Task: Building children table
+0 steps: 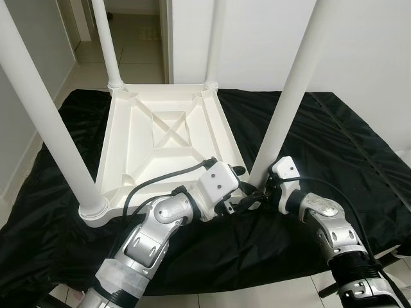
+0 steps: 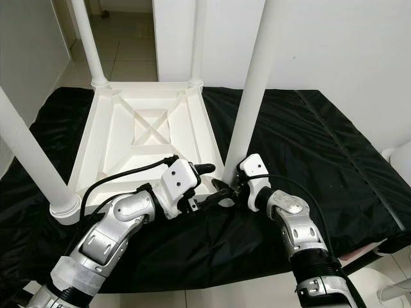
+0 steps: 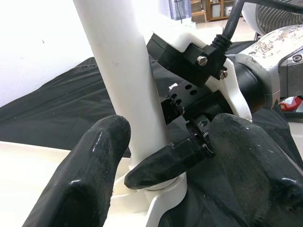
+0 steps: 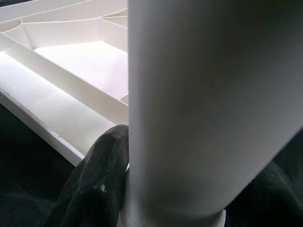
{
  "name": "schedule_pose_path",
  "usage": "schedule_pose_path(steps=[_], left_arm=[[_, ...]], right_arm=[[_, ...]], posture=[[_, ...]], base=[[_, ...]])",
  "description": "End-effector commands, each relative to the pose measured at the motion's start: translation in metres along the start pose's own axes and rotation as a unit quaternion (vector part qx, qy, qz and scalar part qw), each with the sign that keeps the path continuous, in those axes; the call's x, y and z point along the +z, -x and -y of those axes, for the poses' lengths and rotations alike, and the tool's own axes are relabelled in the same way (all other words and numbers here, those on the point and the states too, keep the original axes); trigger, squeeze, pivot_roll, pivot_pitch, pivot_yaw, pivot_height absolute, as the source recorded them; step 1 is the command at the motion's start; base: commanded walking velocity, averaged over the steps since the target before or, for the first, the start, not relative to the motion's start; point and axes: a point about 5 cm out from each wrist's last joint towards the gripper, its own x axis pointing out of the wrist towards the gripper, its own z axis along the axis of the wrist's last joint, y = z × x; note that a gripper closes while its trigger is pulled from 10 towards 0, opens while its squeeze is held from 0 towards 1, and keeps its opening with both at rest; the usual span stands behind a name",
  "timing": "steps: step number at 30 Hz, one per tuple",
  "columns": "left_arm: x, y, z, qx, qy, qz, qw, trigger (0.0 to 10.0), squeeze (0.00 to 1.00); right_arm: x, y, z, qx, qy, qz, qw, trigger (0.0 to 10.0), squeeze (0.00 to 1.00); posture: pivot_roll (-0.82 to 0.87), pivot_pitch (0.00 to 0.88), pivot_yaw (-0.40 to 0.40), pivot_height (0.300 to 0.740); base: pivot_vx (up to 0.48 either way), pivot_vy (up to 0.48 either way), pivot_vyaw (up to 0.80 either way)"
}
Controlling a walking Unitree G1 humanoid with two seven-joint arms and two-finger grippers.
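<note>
Left eye view: the white table top (image 1: pixel 168 138) lies upside down on a black cloth (image 1: pixel 340 147), ribs up, with four white legs standing from its corners. The near right leg (image 1: pixel 292 90) rises at 1 o'clock from the two grippers, which meet at its foot. The left gripper (image 1: pixel 247 197) reaches in from 9 o'clock, the right gripper (image 1: pixel 262 190) from 3 o'clock

Right eye view: same scene; the corner socket (image 2: pixel 226 181) sits at the table top's 5 o'clock corner

Left wrist view: the left fingers (image 3: pixel 85 175) stand apart, not touching the leg; one right finger (image 3: pixel 165 161) presses its base

Right wrist view: the leg fills the middle, a black finger (image 4: pixel 97 182) hugging its base at 7 o'clock; the right claw looks clamped on the leg

This seems the last leg being seated. Next calls for twisting or pressing it home while the left steadies the corner
</note>
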Motion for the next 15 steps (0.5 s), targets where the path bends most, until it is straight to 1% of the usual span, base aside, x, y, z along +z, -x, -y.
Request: schedule_pose_path(steps=[1,2,4,6,8,10,13,15], left_arm=[[-0.0005,-0.0016,0.0032,-0.007,0.003,0.003,1.0,10.0,0.0],[-0.0005,-0.0016,0.0032,-0.007,0.003,0.003,1.0,10.0,0.0],[-0.0008,-0.0016,0.0034,-0.009,0.004,0.004,1.0,10.0,0.0],[-0.0008,-0.0016,0.0034,-0.009,0.004,0.004,1.0,10.0,0.0],[-0.0011,-0.0018,0.0033,-0.011,0.004,0.003,1.0,10.0,0.0],[-0.0016,-0.0019,0.0037,-0.012,0.005,0.002,1.0,10.0,0.0],[-0.0025,-0.0019,0.0042,-0.014,0.008,-0.001,1.0,10.0,0.0],[-0.0029,-0.0014,0.0047,-0.014,0.011,-0.003,1.0,10.0,0.0]], right_arm=[[-0.0093,0.0044,-0.003,0.012,0.0,-0.021,1.0,10.0,0.0],[-0.0093,0.0044,-0.003,0.012,0.0,-0.021,1.0,10.0,0.0],[-0.0106,0.0053,-0.0042,-0.017,-0.002,-0.022,1.0,10.0,0.0],[-0.0106,0.0053,-0.0042,-0.017,-0.002,-0.022,1.0,10.0,0.0],[-0.0132,0.0058,-0.0025,-0.064,-0.005,-0.031,0.997,10.0,0.0],[-0.0128,0.0067,-0.0042,-0.097,-0.026,-0.027,0.995,10.0,0.0],[-0.0105,0.0072,-0.0079,-0.115,-0.04,-0.017,0.992,10.0,0.0],[-0.0092,0.007,-0.0125,-0.144,-0.05,-0.015,0.988,10.0,0.0]], posture=[[-0.12,0.0,-0.038,0.74],[-0.12,0.0,-0.038,0.74],[-0.13,0.0,-0.034,0.74],[-0.13,0.0,-0.034,0.74],[-0.13,0.0,-0.031,0.74],[-0.14,0.0,-0.031,0.74],[-0.14,0.0,-0.03,0.74],[-0.15,0.0,-0.027,0.74]], base=[[0.0,0.0,0.0],[0.0,0.0,0.0],[0.0,0.0,0.0],[0.0,0.0,0.0],[0.0,0.0,0.0],[0.0,0.0,0.0],[0.0,0.0,0.0],[0.0,0.0,0.0]])
